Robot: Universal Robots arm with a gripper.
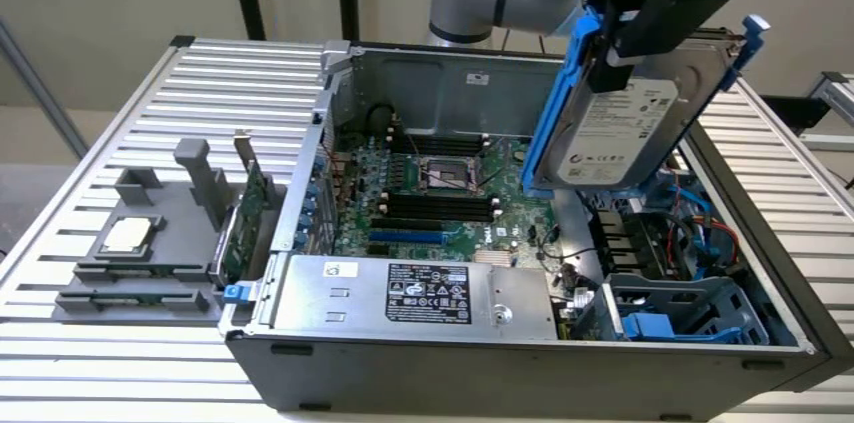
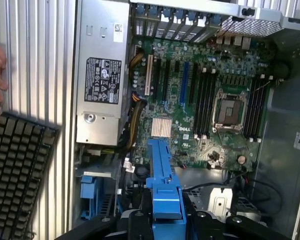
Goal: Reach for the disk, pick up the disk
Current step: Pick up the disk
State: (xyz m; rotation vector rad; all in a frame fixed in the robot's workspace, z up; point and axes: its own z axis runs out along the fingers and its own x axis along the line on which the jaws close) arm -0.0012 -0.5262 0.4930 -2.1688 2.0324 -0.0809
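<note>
Overhead, the gripper (image 1: 638,38) has its jaws closed on the disk (image 1: 621,128), gripping its blue caddy's upper end. Disk hangs clear above the open computer case (image 1: 534,363), long axis near vertical, tilted toward one o'clock.

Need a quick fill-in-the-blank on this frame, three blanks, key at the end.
1. The end effector holds the disk lifted above the open ____.
2. The disk's frame is coloured ____.
3. On the grey holder at the exterior view's left lies a small square ____.
Missing: computer case; blue; chip
</note>
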